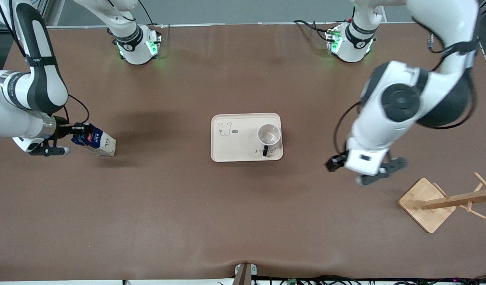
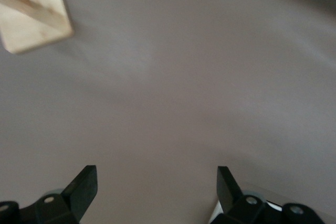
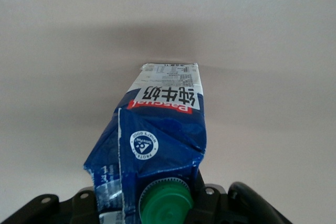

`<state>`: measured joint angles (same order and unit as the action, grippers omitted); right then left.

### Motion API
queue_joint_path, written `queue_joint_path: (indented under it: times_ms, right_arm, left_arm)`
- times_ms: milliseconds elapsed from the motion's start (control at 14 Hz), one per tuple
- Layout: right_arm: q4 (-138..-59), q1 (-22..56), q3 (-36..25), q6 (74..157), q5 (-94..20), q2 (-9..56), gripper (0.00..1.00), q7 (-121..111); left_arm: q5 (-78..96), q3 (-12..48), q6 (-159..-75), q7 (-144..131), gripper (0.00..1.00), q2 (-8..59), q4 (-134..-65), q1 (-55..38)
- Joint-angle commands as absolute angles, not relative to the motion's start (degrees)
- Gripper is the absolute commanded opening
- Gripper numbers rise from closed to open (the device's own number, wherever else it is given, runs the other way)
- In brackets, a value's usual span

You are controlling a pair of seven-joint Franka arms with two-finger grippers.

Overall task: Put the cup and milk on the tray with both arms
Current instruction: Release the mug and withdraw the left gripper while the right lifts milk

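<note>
My right tool [image 1: 77, 130] is clamped on the blue-and-beige gable-top milk carton [image 1: 95, 141], tilted at the right arm's end of the brown desk [image 1: 243, 221]. It looks light and crushable to me, so I'd grip the stiffer gable top gently. The white mug [image 1: 269, 136] stands on the cream tray [image 1: 227, 152]; my left tool [image 2: 156, 192] hangs wide, empty.

cup [image 1: 269, 135] on tray [image 1: 235, 148], milk [image 1: 96, 142] toward right arm's end

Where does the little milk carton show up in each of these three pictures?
Front view: the milk carton is tilted in the right pincer, toward the right arm's end of the table.
Left wrist view: not in it.
Right wrist view: centre, green cap nearest the camera.
Shared landmark: the brown table.
</note>
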<state>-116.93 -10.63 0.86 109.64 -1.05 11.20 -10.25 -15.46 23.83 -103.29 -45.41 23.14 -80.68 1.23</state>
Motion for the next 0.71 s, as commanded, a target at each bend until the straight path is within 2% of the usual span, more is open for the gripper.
queue_joint_path:
  times_ms: [0,214,643]
  right_arm:
    - [-111.7,-9.3,1.0,99.0,-1.5,11.0,0.00,-11.0]
    - [-106.0,-7.7,1.1,89.1,-1.8,10.6,0.00,-10.5]
    - [-101.3,2.6,1.3,84.7,-2.3,8.7,0.00,-4.2]
  left_arm:
    - [-15.6,24.7,-99.0,-35.6,1.00,17.2,-82.4,6.7]
    - [-13.4,24.6,-91.4,-28.9,1.00,11.0,-82.4,9.1]
    - [-7.9,24.1,-84.2,-21.5,1.00,4.1,-82.4,13.1]
